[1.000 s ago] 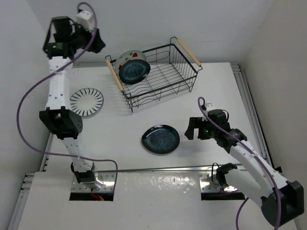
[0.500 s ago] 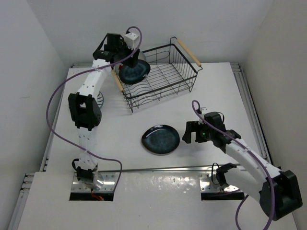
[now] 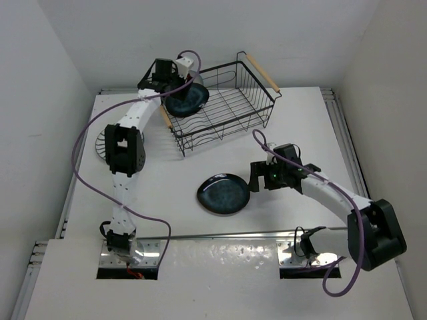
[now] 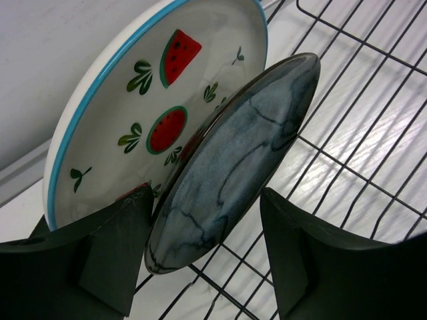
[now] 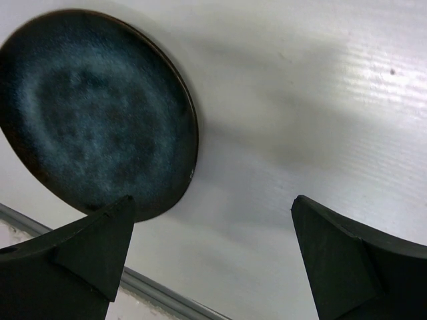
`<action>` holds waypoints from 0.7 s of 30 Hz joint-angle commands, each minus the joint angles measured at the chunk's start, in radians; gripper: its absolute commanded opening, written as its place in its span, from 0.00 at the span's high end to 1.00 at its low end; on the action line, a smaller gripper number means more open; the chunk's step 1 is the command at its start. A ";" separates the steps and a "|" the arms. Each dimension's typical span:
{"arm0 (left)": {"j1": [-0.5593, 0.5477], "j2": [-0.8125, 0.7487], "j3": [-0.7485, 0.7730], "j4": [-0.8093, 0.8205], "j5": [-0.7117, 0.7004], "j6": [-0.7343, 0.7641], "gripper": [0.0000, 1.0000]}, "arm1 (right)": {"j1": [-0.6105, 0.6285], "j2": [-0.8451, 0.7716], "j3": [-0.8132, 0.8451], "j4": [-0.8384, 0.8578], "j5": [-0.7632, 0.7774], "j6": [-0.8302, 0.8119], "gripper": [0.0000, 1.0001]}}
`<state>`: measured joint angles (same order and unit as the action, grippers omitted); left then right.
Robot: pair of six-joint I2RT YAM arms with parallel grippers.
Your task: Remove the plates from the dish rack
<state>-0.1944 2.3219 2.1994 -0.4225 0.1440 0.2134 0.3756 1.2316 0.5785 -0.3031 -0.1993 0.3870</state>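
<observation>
The black wire dish rack stands at the back of the table. A dark blue plate leans on edge at its left end, in front of a white plate with watermelon motifs. My left gripper is open, with a finger on each side of the blue plate's edge, over the rack's wires. A second dark blue plate lies flat on the table. My right gripper is open and empty just right of it. The right wrist view shows that plate ahead of the left finger.
A black-and-white striped plate lies on the table at the left, partly hidden by the left arm. The rack has light wooden handles at both ends. Walls close the table at the back and both sides.
My left arm has swung from the far left corner to the rack, and its open jaws now straddle the blue plate. My right gripper has moved left toward the blue plate on the table.
</observation>
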 commanded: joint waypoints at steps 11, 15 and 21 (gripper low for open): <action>0.032 0.027 -0.024 0.076 0.066 0.020 0.41 | 0.009 0.088 0.115 0.019 -0.060 -0.045 0.01; 0.035 0.059 0.009 0.051 0.080 0.027 0.50 | 0.008 0.085 0.115 0.009 -0.060 -0.045 0.01; 0.033 0.094 0.039 0.013 0.121 0.069 0.57 | 0.006 0.072 0.103 0.018 -0.060 -0.040 0.01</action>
<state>-0.1551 2.3802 2.1929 -0.3641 0.2043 0.2600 0.3767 1.3197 0.6567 -0.3000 -0.2455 0.3584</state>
